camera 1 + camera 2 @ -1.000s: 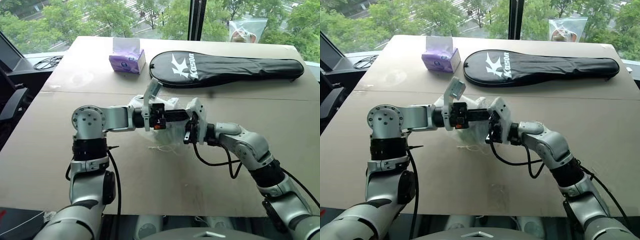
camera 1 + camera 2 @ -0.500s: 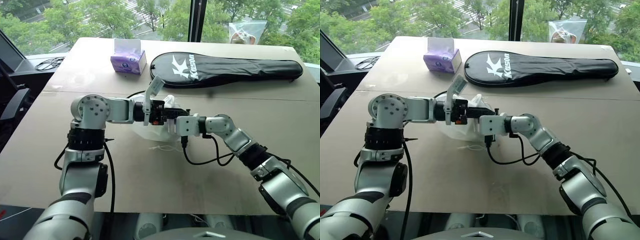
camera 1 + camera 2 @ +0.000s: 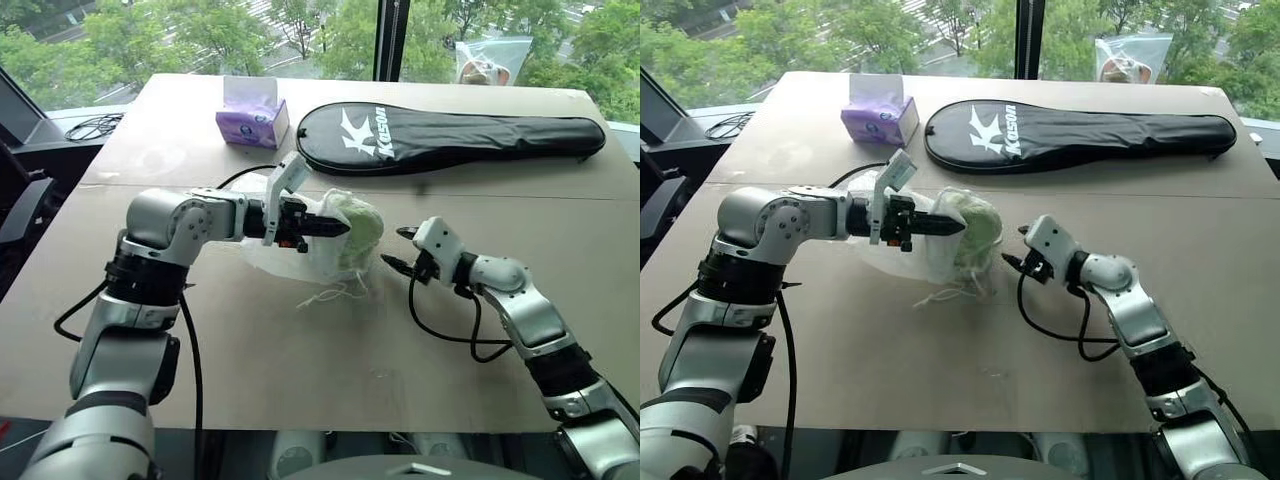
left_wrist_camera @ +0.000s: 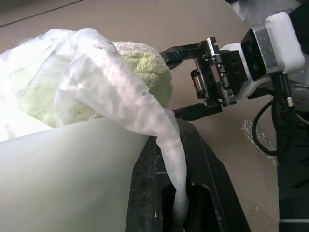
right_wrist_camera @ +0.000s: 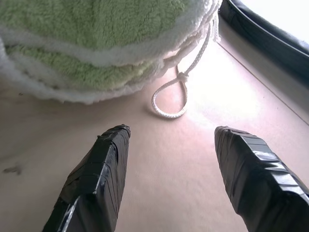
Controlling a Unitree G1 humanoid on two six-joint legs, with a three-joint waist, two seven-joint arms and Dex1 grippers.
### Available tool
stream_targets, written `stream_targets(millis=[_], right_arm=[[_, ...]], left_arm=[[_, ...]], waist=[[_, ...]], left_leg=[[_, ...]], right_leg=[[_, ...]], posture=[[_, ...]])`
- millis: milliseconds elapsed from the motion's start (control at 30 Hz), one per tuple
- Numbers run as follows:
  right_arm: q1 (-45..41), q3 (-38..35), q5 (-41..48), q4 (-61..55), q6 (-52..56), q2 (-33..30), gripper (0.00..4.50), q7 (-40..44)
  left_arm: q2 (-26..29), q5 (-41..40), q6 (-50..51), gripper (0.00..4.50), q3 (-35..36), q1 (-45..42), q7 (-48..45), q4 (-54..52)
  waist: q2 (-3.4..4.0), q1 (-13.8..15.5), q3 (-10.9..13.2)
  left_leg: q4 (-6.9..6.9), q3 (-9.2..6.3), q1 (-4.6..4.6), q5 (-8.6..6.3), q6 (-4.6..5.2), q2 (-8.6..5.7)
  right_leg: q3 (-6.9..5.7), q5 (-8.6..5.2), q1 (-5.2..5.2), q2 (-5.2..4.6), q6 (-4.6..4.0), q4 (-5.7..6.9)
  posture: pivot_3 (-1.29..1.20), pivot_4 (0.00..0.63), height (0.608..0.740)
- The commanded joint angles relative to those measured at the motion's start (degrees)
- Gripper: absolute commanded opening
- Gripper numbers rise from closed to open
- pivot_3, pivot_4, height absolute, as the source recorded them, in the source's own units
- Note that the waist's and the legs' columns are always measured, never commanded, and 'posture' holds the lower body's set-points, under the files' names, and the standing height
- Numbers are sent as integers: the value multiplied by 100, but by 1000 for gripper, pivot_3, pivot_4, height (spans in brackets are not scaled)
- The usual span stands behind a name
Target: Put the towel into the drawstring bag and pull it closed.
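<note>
Two grippers over the tabletop (image 3: pixel 300 350). Left gripper (image 3: pixel 335 227) has its jaws pinching the white fabric of the drawstring bag (image 3: pixel 300 255), mouth edge pulled between them. Towel (image 3: pixel 352 225) sits only partly inside the bag, its green end bulging out just past the left jaws' tips. Right gripper (image 3: pixel 402 248) has jaws spread, empty, just beside the towel bulge, not touching. White cord loop (image 5: pixel 170 99) lies on the tabletop ahead of the right jaws, below the bag.
</note>
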Motion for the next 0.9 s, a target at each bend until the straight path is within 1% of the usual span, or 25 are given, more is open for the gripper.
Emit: stream_targets(millis=[33, 133, 167, 267, 300, 367, 400, 433, 467, 500, 533, 600, 667, 733, 800, 900], right_arm=[[39, -190, 185, -843, 488, -16, 2991, -80], [-101, -228, 150, -808, 598, 86, 2991, -236], [-272, -238, 151, -635, 602, 208, 2991, -316], [-980, 3, 17, 442, 190, 845, 2991, -526], [-1131, 80, -51, 749, 22, 1000, 2757, -556], [-1539, 314, -203, 1679, -668, 1428, 2209, -461], [-1729, 508, -296, 2083, -1268, 1595, 1710, -269], [-1847, 640, -189, 2324, -1642, 1792, 1176, 102], [-1948, 777, -63, 2475, -1859, 1965, 725, 477], [-2068, 927, -73, 2670, -2115, 2091, 154, 740], [-2198, 1106, -170, 2909, -2360, 2197, 68, 961], [-2447, 1316, -449, 3468, -2857, 2358, 68, 1091], [-2648, 1367, -649, 4068, -3377, 2550, 68, 1004], [-2663, 1240, -785, 4350, -3733, 2526, 68, 789], [-2428, 896, -695, 4152, -3752, 2311, 68, 602], [-1832, 279, -474, 3259, -3145, 1712, 68, 338]], left_arm=[[173, 478, -704, 0, -119, -152, -534, 210], [186, 696, -939, 0, -181, -260, -861, 360], [156, 743, -961, 0, -159, -285, -910, 379], [21, 735, -975, 0, -40, -276, -941, 276], [-23, 736, -952, 0, -8, -275, -935, 263], [-99, 732, -909, 0, 10, -277, -994, 195], [-116, 746, -892, 0, -24, -275, -1036, 141], [-131, 781, -916, 0, -64, -267, -1063, 88], [-157, 805, -913, 0, -97, -281, -1081, 67], [-190, 818, -896, 0, -115, -313, -1101, 75], [-227, 838, -915, 0, -133, -351, -1136, 101], [-261, 887, -940, 0, -171, -397, -1227, 137], [-242, 910, -911, 0, -212, -380, -1365, 87], [-167, 962, -1014, 0, -190, -279, -1483, 3], [-97, 996, -1114, 0, -99, -227, -1567, 33], [9, 1156, -1512, 0, -26, -292, -1821, 313]], waist=[[0, -3, 0], [0, 15, 0], [0, 15, 0], [-1, -9, 1], [-1, -17, 1], [-2, -14, 1], [-2, -22, 1], [-1, -20, 1], [-1, -19, 1], [-1, -17, 1], [-1, -15, 1], [-1, -14, 1], [-1, 2, 1], [-1, -5, 1], [-1, 6, 1], [-1, 36, 1]], left_leg=[[0, 0, 1, 0, 0, 1], [2, -2, -3, 0, 1, 1], [4, -1, -4, 0, 2, 0], [6, 1, -7, -1, 3, -1], [8, 5, -8, 0, 3, 1], [8, 7, -5, 1, 2, 5], [8, 6, -6, 1, 2, 6], [8, 10, -6, 1, 2, 6], [6, 12, -7, 1, 2, 6], [6, 13, -8, 0, 3, 5], [4, 14, -11, -1, 4, 5], [3, 19, -14, -3, 8, 4], [7, 18, -14, -3, 8, 3], [12, 18, -11, -3, 8, 4], [13, 16, -7, -3, 8, 4], [14, 13, -12, -3, 8, 3]], right_leg=[[1, -1, 0, 1, 1, 0], [-3, -1, -1, 2, 1, 0], [-2, -1, -1, 2, 2, 0], [-1, -1, -3, 2, 2, 0], [2, 0, -7, 7, 3, 3], [4, 0, -8, 13, 2, 8], [4, 0, -9, 18, 2, 9], [7, 0, -10, 26, 2, 8], [9, 0, -11, 38, 2, 6], [11, 0, -11, 38, 2, 3], [12, 0, -12, 38, 2, -2], [13, 0, -14, 37, 3, -5], [10, 0, -14, 34, 3, -2], [10, 1, -12, 35, 3, 3], [10, 1, -10, 34, 3, 8], [6, 1, -9, 23, 2, 6]], posture=[[0, 150, 740], [0, 150, 740], [0, 150, 740], [0, 150, 740], [0, 150, 740], [0, 150, 740], [0, 150, 740], [0, 150, 740], [0, 150, 740], [0, 150, 740], [0, 150, 740], [0, 150, 740], [0, 150, 740], [0, 150, 740], [0, 150, 740], [0, 150, 740]])
